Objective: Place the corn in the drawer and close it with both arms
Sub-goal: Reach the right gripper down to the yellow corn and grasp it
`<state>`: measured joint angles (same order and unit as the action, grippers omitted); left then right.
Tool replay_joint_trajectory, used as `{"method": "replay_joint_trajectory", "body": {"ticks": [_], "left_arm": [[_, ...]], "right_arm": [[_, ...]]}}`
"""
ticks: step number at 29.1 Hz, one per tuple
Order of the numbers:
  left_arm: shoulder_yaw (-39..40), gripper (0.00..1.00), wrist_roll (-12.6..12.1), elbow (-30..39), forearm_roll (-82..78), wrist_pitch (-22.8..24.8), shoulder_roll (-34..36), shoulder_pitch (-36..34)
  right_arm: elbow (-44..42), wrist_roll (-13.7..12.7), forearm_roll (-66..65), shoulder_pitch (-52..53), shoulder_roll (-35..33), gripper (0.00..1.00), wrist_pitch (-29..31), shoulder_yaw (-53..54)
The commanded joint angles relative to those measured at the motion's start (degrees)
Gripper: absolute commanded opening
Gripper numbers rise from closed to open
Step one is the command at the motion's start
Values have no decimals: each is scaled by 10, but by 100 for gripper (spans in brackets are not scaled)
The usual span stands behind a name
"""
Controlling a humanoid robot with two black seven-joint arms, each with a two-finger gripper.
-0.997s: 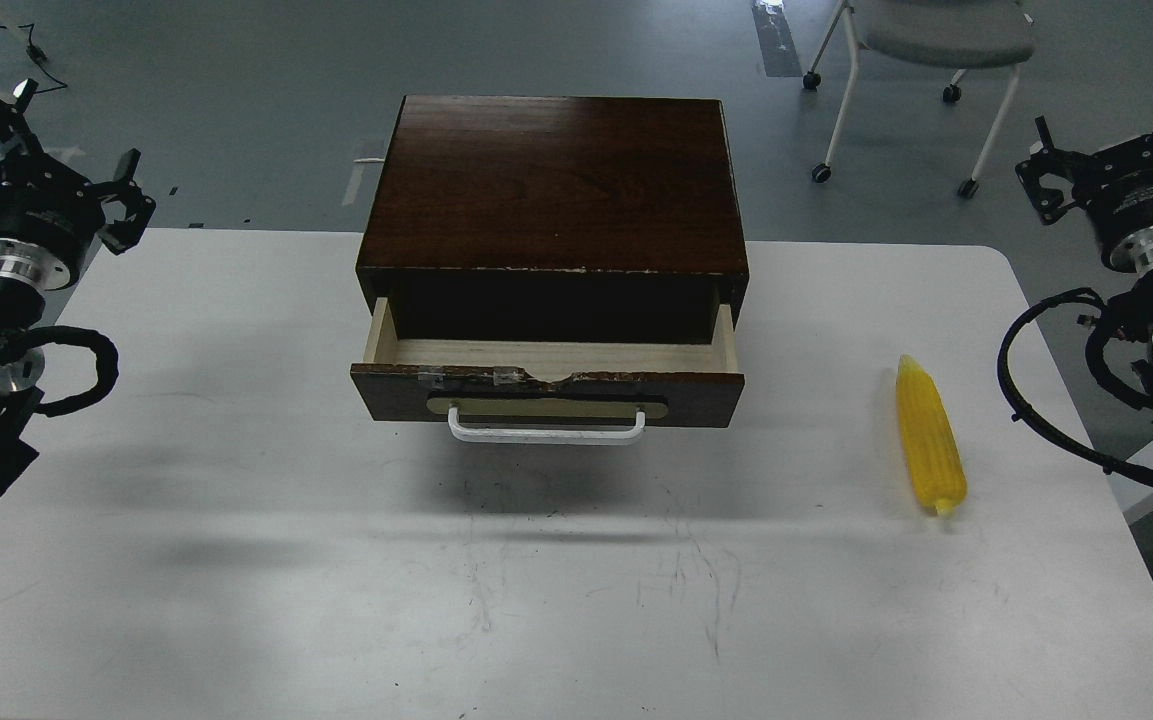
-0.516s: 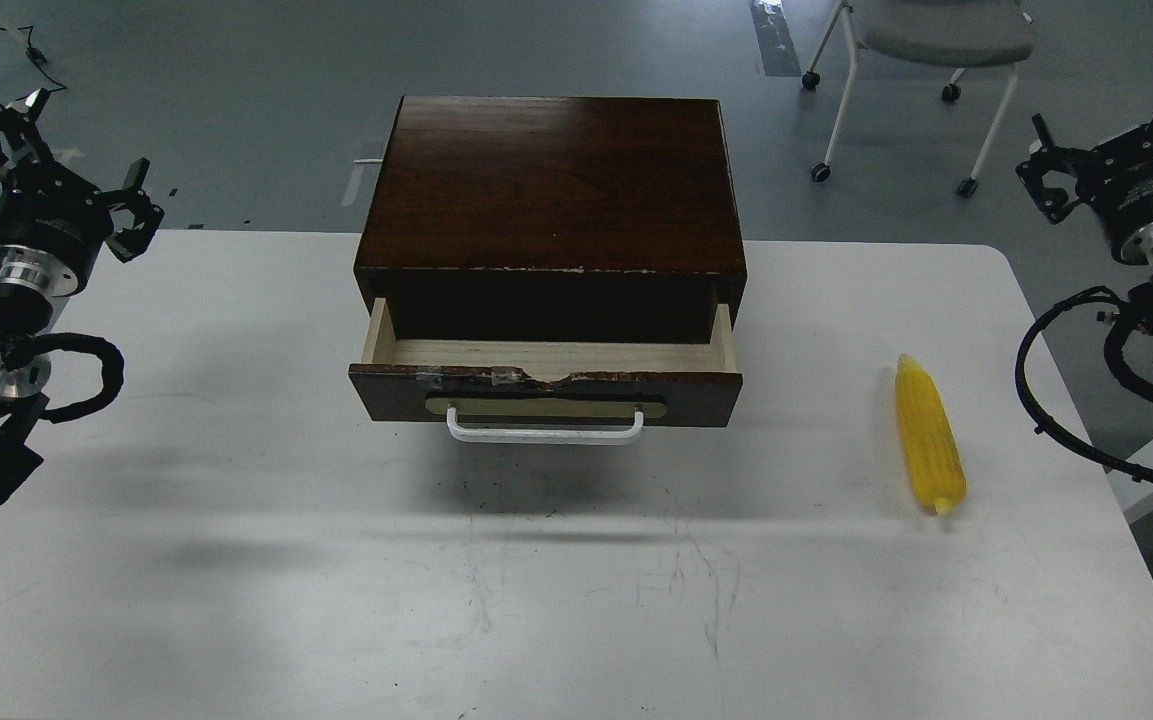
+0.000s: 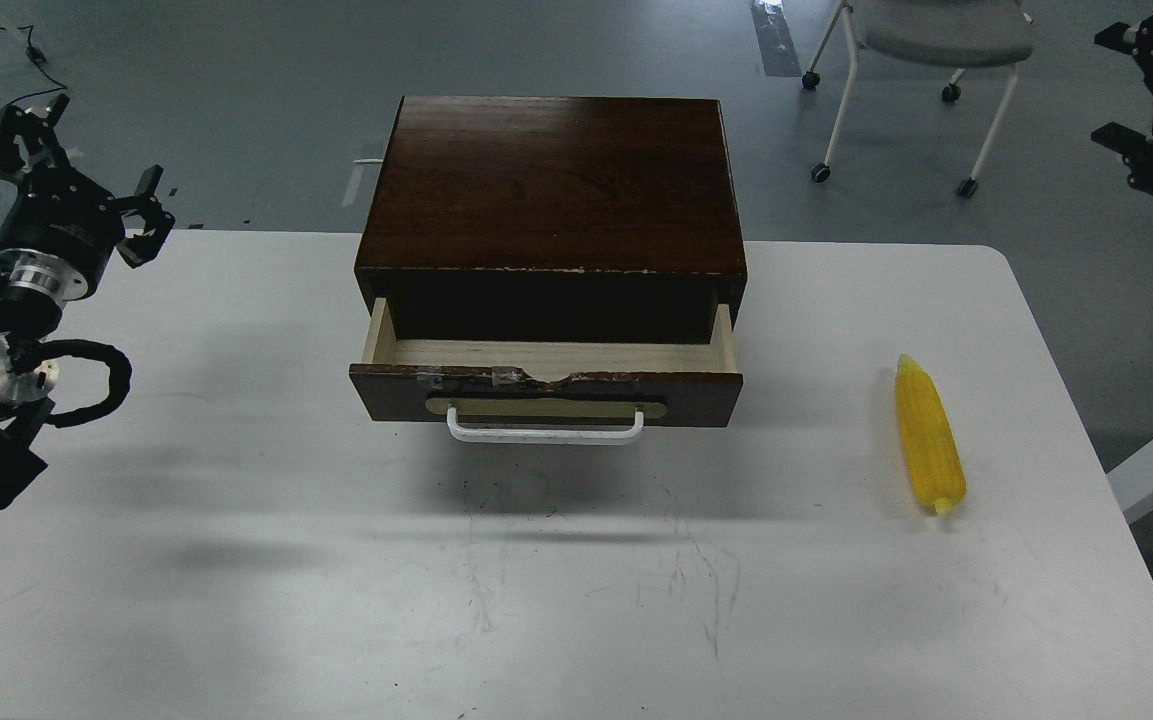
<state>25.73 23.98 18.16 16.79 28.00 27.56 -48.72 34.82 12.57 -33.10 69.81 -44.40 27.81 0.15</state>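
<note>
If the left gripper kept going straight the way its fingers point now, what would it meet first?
The left gripper is open and aims up and away, toward the far left of the view. Its line passes off the table edge over bare floor, well clear of the cabinet. The way looks free, though depth is hard to judge.

There is one view only, taken from the robot's own head, high above the near edge of the white rectangular counter [image 3: 236, 560] and tilted forward and down. It faces the front of the dark-brown wooden cabinet [image 3: 551, 180], which sits mid-frame at a middling range. The counter fills the lower two-thirds; the grey floor and a grey-seated wheeled chair [image 3: 921, 40] lie beyond. The black jointed left arm [image 3: 11, 310] enters at the left edge.
</note>
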Motion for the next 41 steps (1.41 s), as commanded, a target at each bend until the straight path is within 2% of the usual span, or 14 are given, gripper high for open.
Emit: {"method": "replay_joint_trajectory", "body": {"ticks": [1,4,6,9,15,20,22,23,25,29,31,33,38,41], "left_arm": [[5,98,2,1,1,0,5,-2],[4,98,2,1,1,0,6,-2],[4,98,3,1,1,0,6,-2],[3,98,3,1,1,0,7,-1],[5,98,4,0,4,0,9,-1],[4,98,3,0,4,0,12,-3],[4,98,3,0,4,0,15,-2],[4,98,2,0,4,0,20,-1],[3,98,3,0,4,0,21,-1],[3,98,3,0,4,0,21,0],[2,98,3,0,4,0,21,1],[2,98,3,0,4,0,20,1],[2,98,3,0,4,0,20,1],[2,98,3,0,4,0,21,0]], "right_arm": [[67,-2,-90,2,2,100,-15,-65],[111,-15,-146,-2,7,100,-58,-110],[141,-55,-148,-4,18,100,-70,-134],[178,-95,-163,-13,19,100,-86,-160],[197,-102,-225,-24,45,100,-113,-202],[197,-104,-225,-53,63,91,-124,-201],[197,-104,-224,-53,68,84,-124,-202],[198,-104,-223,-54,68,67,-124,-201],[197,-103,-224,-55,73,40,-124,-201],[197,-104,-223,-56,76,34,-126,-201],[195,-102,-223,-61,71,14,-126,-199],[197,-101,-221,-60,69,0,-126,-198],[195,-96,-221,-43,55,0,-126,-190],[196,-95,-222,14,36,0,-126,-178]]}}
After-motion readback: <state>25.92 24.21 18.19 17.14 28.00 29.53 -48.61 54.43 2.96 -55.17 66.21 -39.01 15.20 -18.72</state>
